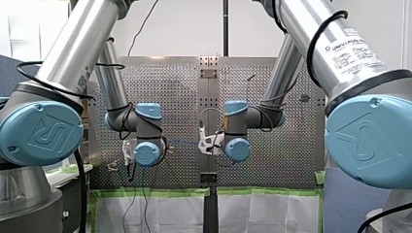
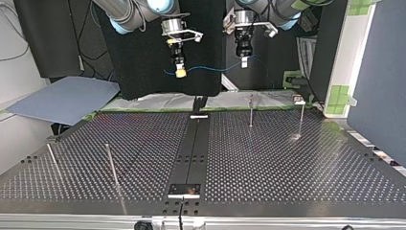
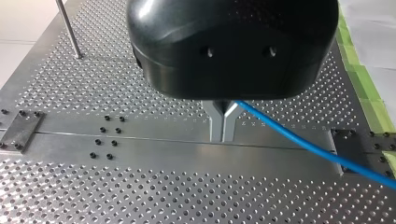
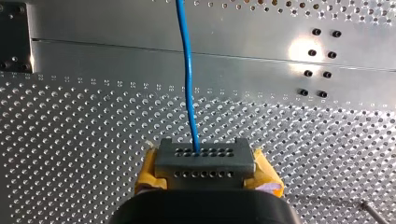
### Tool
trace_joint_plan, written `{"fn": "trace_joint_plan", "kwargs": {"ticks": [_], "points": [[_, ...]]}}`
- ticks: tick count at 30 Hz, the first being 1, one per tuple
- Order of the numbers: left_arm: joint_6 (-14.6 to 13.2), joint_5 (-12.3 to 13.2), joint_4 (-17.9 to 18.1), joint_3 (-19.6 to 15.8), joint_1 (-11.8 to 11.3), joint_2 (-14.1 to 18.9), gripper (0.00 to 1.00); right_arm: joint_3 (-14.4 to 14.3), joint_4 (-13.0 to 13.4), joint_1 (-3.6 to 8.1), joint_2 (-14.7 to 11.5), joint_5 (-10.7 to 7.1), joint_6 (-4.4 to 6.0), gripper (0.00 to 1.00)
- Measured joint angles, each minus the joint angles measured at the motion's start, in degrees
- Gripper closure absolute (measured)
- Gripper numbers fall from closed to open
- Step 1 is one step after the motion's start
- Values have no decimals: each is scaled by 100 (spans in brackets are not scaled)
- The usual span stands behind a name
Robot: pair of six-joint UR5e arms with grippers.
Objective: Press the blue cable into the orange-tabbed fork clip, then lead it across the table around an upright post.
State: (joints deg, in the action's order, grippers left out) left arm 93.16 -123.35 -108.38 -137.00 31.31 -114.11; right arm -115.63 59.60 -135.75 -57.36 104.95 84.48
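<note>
In my right gripper (image 4: pixel 204 158), blue cable (image 4: pixel 187 70)

My left silver-and-blue jointed arm (image 1: pixel 112 82) and my right silver-and-blue jointed arm (image 1: pixel 283 73) are held level with wrists pointing down, the left black gripper with metal fingers (image 3: pixel 223 135) and the right gripper with yellow-backed grey pads (image 4: pixel 204 161) each clamped on the thin blue cable (image 4: pixel 187 70).
</note>
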Motion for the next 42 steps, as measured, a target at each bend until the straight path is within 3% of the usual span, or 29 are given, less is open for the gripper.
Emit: {"fn": "trace_joint_plan", "kwargs": {"ticks": [7, 11, 20, 42], "points": [[-7, 6, 33, -44, 60, -75, 100, -5, -37, -47, 43, 5, 0, 100], [-9, 8, 41, -66, 98, -234, 100, -8, -72, -109, 223, 8, 0, 100], [-9, 9, 44, -70, 105, -306, 100, -9, -79, -122, 581, 9, 0, 100], [-9, 9, 44, -70, 105, -308, 100, -9, -79, -123, 606, 9, 0, 100]]}}
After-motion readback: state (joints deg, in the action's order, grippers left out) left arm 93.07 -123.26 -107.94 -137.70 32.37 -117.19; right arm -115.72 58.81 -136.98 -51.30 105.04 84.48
